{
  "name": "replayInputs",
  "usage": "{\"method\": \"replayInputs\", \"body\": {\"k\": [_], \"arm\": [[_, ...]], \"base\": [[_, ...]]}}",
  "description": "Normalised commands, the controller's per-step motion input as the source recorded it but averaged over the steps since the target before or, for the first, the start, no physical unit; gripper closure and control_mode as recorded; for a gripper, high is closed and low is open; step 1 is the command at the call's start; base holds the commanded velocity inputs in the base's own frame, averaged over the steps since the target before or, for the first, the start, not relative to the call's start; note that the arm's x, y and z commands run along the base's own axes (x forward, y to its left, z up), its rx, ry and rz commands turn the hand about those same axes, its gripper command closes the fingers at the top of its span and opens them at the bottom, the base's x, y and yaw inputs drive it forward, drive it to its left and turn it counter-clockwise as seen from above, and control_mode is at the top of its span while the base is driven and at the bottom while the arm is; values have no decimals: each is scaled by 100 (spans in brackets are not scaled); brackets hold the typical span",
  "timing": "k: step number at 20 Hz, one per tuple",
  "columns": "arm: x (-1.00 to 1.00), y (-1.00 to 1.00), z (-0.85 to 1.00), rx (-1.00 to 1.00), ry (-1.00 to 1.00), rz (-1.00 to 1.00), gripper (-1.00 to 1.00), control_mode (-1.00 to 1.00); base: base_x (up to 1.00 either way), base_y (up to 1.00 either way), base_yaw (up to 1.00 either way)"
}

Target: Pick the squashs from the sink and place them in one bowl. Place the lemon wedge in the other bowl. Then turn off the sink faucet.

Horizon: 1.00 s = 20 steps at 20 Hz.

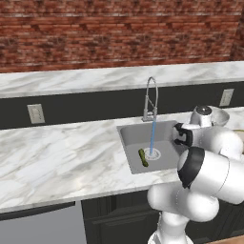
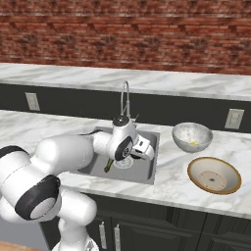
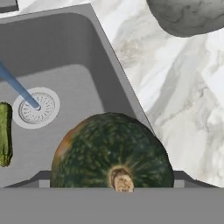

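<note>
Dark green round squash (image 3: 111, 151) is sitting pinched in the jaws above the grey steel sink (image 3: 57, 48) edge, and I'm guessing it could slip out while swinging over the marble desk (image 3: 175, 100) toward the shallow tan bowl (image 2: 214, 175), being so round.

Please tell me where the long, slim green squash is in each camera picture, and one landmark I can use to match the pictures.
Left base view: slim squash lies on the sink floor, just left of the drain.
Right base view: a short green piece shows left of the drain, beside the arm.
Hand view: at the left edge, left of the drain.
Shared landmark: the round drain.
</note>
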Motion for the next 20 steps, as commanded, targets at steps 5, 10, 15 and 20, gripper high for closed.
{"method": "replayInputs", "body": {"k": [5,10,15,20], "arm": [[-30,-53,46,1,0,-12,100,-100],[-19,-63,18,3,0,-13,100,-100],[-19,-67,3,7,0,-14,100,-100],[-12,-64,8,6,0,-14,100,-100]], "base": [[0,0,0],[0,0,0],[0,0,0],[0,0,0]]}}
